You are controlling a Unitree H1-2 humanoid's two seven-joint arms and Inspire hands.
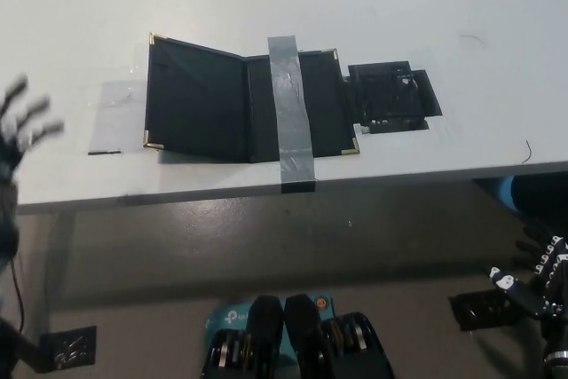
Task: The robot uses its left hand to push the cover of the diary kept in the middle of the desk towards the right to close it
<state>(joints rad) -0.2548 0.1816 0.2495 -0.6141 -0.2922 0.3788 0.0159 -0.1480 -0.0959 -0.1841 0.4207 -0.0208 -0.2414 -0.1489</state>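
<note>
diary (248,99) open, frame centre, taped | left hand (22,126) left edge, fingers spread, empty | right hand (537,272) lower right, state unclear | risk: blurred hand may overshoot cover (195,99), jam under it

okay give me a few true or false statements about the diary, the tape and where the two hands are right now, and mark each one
1. The diary lies open on the desk. True.
2. A grey tape strip crosses the diary's left cover. False: it runs over the right half, down to the desk edge.
3. The left hand is pressing on the cover. False: it is at the picture's left edge, fingers spread, apart from the diary.
4. The right hand is low at the lower right, below the desk edge. True.
</note>
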